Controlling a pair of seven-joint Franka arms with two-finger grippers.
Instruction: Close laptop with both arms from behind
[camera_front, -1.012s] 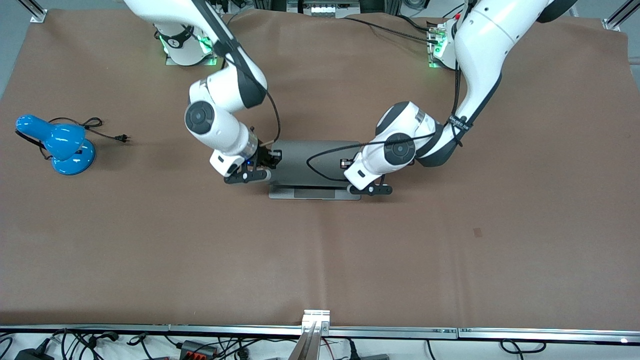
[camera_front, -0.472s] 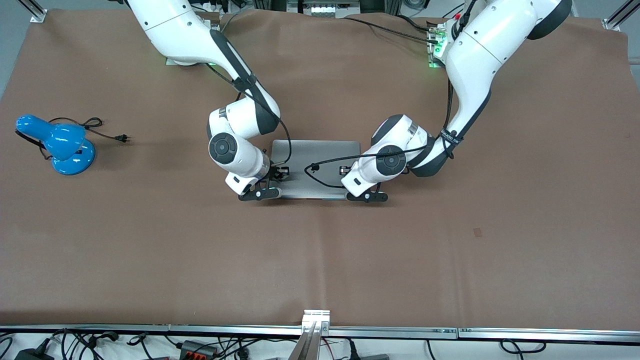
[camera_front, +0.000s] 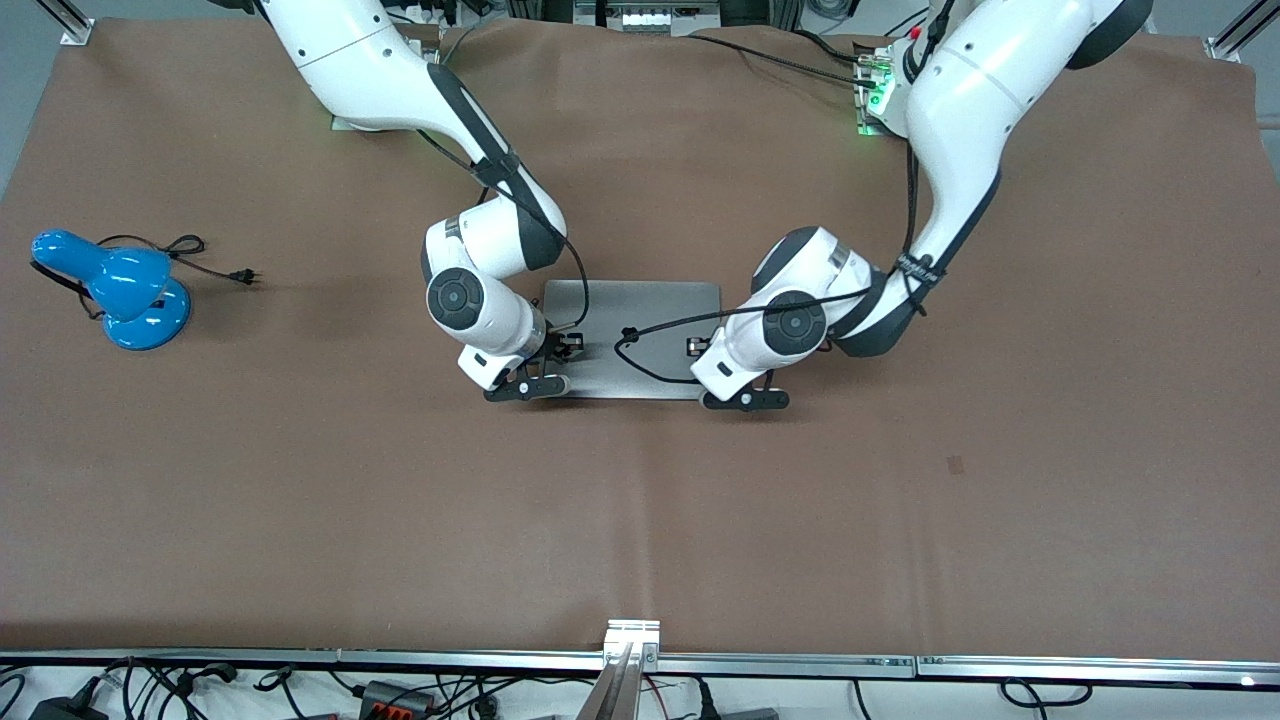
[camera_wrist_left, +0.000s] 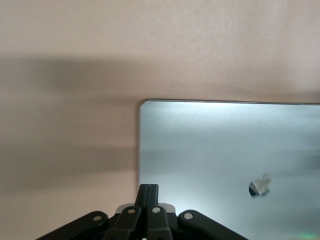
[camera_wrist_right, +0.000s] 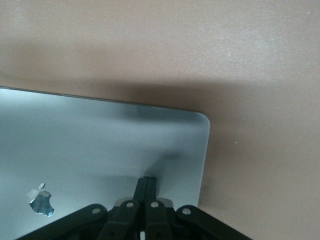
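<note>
Since a second ago the lid has dropped flat: your MacBook laptop (camera_front: 632, 338) now lies shut mid-counter (camera_front: 300, 500), well apart from the blue desk lamp (camera_front: 110, 290). The right gripper rests on its lid and the left is just above it, fingers pressed together (left gripper (camera_wrist_left: 149, 191) and right gripper (camera_wrist_right: 145, 184) at opposite ends). Press evenly, then lift both straight up so the laptop doesn't skid.

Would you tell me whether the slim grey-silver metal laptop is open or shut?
Shut: the laptop shows only its flat lid, with the apple logo facing up; no screen or keyboard shows.
</note>
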